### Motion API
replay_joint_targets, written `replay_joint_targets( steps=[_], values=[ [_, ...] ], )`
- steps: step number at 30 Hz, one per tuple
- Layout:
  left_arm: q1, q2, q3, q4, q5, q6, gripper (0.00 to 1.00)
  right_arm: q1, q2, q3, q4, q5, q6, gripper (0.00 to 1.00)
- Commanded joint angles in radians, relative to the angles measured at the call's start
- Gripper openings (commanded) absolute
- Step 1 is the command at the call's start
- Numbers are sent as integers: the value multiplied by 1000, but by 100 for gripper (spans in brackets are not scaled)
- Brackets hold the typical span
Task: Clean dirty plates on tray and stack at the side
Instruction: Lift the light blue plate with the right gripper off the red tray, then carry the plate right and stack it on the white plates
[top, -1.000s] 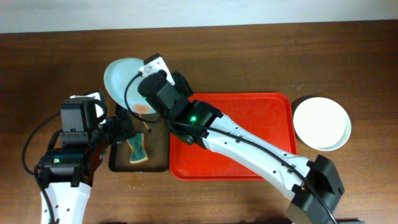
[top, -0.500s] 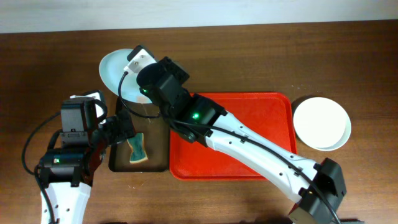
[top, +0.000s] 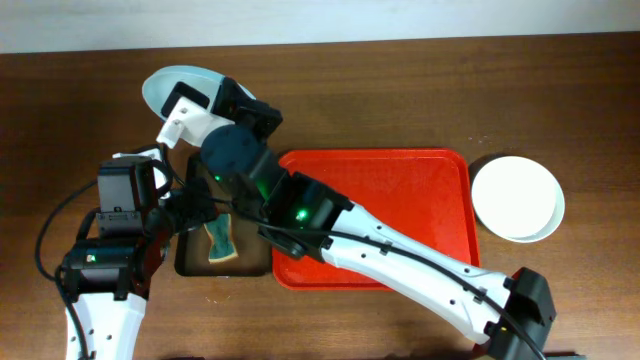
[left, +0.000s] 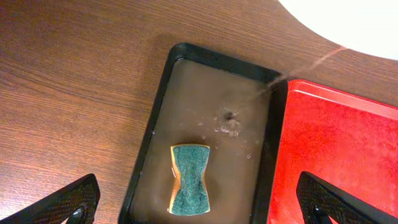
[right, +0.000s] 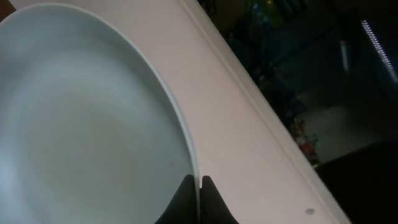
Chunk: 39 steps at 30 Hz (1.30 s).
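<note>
My right gripper (top: 188, 98) is shut on the rim of a pale mint plate (top: 172, 82), held tilted above the table's far left, beyond the brown tray. In the right wrist view the fingertips (right: 200, 186) pinch the plate's rim (right: 87, 124), and no smear shows on its face. A thin pinkish stream runs from the plate (left: 348, 22) down into the brown tray. A white plate (top: 517, 197) lies on the table right of the red tray (top: 400, 200). My left gripper (top: 195, 212) hangs open over the green sponge (left: 191, 178), fingers (left: 68, 202) wide apart.
The black-rimmed brown tray (left: 161, 99) holds murky water and the sponge (top: 219, 240), with a splash mark near its middle. It sits against the red tray's left edge (left: 292, 143). My right arm stretches diagonally across the red tray.
My right arm has carried the plate further left and away, from over the brown tray's far end to beyond it. The left arm has stayed put.
</note>
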<state>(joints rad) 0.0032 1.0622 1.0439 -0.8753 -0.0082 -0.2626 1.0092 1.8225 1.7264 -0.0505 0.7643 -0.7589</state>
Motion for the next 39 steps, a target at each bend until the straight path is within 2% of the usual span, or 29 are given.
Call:
replay_joint_targets(
  steps=[1,9,13,17,21,22,24,28,33,34,36,39],
  values=[
    [5,-8,16,-1,-8,-10,99,6,-40,23,10,85,-31,4],
    [4,-8,16,-1,-8,-10,99,6,-40,23,0,86,-27,4],
    [4,-8,16,-1,-8,-10,99,5,-40,22,-99,86,66,4],
    [5,-8,16,-1,-8,-10,99,2,-38,22,-331,85,409,4],
    [5,-8,16,-1,-8,-10,99,-27,-33,22,-658,54,929,4],
    [5,-8,16,-1,-8,-10,99,-45,-32,22,-748,-18,1060,4],
    [5,-8,16,-1,-8,-10,99,-77,-32,6,-834,-194,1193,4],
    [5,-8,16,-1,-8,-10,99,-129,-32,-66,-856,-502,1213,4],
    [5,-8,16,-1,-8,-10,99,-149,-32,-92,-889,-568,1223,4],
    [5,-8,16,-1,-8,-10,99,-183,-32,-92,-898,-571,1295,4],
    [4,-8,16,-1,-8,-10,99,-255,-32,-92,-909,-620,1353,4],
    [5,-8,16,-1,-8,-10,99,-385,-32,-92,-921,-821,1367,4]
  ],
)
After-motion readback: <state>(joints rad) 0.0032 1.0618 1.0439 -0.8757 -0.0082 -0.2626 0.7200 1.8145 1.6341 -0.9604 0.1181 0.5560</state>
